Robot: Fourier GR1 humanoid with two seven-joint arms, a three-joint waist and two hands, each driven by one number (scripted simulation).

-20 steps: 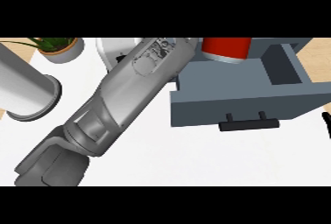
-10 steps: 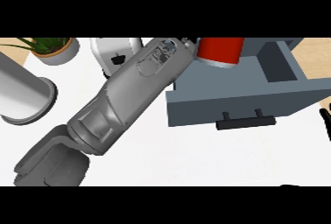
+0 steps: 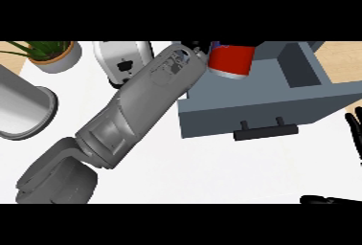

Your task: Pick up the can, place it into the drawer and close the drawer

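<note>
- Head view: I see the left forearm (image 3: 134, 119) running diagonally from lower left to the top centre, where it meets the can (image 3: 231, 60).
- The left hand (image 3: 200, 47) is almost wholly hidden behind the wrist and the can; only dark slivers show at the can's left upper edge, so I cannot tell how its fingers are set.
- The can is red with a blue band at its top and a pale rim at its lower end. Its long axis is near upright in the view, tilted slightly, the rim end toward the drawer's front.
- The can sits at the back left of the open grey drawer (image 3: 322, 98), overlapping its rear wall.
- The drawer's black handle (image 3: 265, 131) faces me; the compartment to the can's right lies open.
- The right hand (image 3: 354, 136) shows at the right edge, fingers straight and relaxed, well apart from the can.
- Beyond the forearm, left of those fingers: a toaster (image 3: 124, 60), a potted plant (image 3: 51, 53), a steel cylinder (image 3: 21, 107).
</note>
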